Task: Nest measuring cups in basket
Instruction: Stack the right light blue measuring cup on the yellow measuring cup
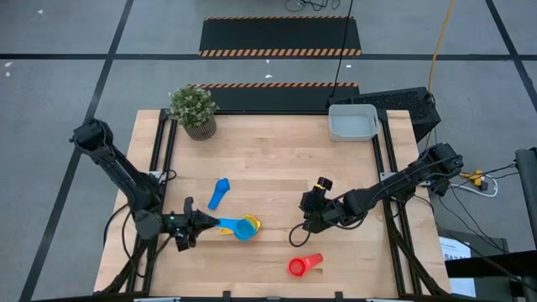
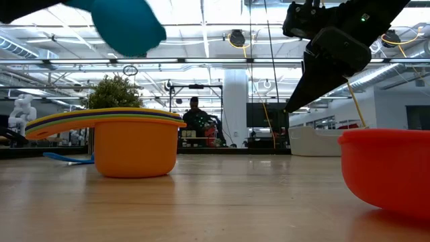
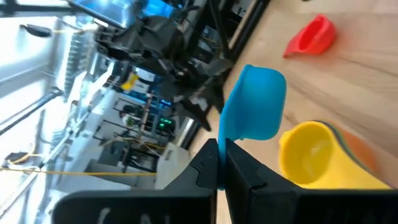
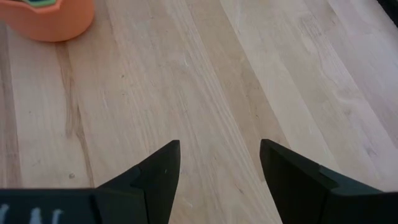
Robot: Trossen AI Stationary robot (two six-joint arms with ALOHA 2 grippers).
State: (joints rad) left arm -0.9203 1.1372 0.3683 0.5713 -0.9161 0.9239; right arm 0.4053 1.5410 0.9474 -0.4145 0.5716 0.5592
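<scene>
L gripper (image 3: 221, 165) pinching lt-blue cup (image 3: 255, 102) by handle, held above stack (image 1: 250, 224) for nesting. R gripper (image 4: 219, 163) spread, empty, near red cup (image 1: 304, 266).

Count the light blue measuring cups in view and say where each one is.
1. The light blue cup is held by the left pincer above the nested stack.
</scene>
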